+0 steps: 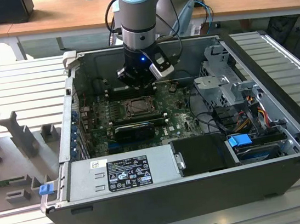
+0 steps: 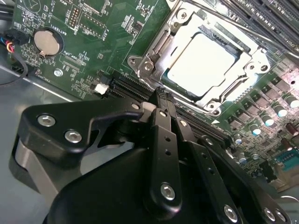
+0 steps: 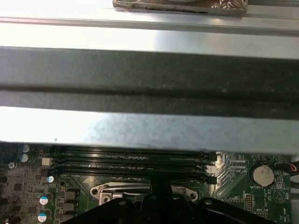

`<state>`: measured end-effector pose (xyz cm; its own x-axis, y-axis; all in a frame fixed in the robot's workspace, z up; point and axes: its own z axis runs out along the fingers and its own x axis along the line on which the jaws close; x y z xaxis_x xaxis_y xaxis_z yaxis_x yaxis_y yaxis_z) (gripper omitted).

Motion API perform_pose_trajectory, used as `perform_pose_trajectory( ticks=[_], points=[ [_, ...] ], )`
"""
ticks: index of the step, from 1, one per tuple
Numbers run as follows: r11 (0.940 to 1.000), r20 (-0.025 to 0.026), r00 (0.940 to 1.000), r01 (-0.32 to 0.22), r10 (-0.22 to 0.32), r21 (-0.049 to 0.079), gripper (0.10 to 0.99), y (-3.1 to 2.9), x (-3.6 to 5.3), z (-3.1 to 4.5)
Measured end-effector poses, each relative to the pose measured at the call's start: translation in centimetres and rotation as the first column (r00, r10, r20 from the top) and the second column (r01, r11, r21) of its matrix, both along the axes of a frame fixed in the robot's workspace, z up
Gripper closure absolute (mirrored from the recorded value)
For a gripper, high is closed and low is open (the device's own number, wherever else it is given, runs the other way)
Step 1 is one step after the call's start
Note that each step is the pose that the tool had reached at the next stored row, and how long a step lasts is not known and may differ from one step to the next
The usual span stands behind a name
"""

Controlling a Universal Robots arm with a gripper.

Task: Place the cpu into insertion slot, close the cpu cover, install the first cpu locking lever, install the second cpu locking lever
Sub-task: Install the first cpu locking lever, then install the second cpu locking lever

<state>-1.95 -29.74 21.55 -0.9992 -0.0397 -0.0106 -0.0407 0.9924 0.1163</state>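
Note:
The cpu point(image 2: 204, 63) lies flat in the insertion slot point(image 1: 138, 107) on the green board, its pale silvery face lit brightly. The cpu cover point(image 2: 158, 49), a dull-metal frame, lies down around the chip, whose face shows through the cut-out. In the second wrist view my gripper point(image 2: 159, 92) hovers just off the cover's near corner, black fingers pressed together with nothing between them. In the exterior view the gripper point(image 1: 137, 84) hangs straight down inside the open computer case, a little above and behind the socket. An edge of the cover point(image 3: 140, 190) shows in the first wrist view.
Long black card slots point(image 2: 122, 87) run beside the socket, and memory slots point(image 3: 131, 161) lie behind it. A coin battery point(image 2: 48, 43) sits on the board. The case wall point(image 3: 149, 79) rises close by. A power supply point(image 1: 119, 174) and drive cage point(image 1: 225, 83) with cables crowd the case.

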Motion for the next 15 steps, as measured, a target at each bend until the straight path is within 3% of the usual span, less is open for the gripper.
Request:
perform_pose_trajectory(
  ticks=[15],
  points=[
    [1.0000,-0.0001,1.0000,0.000,0.000,0.000,0.980,-0.31,0.00,0.01]
  ],
)
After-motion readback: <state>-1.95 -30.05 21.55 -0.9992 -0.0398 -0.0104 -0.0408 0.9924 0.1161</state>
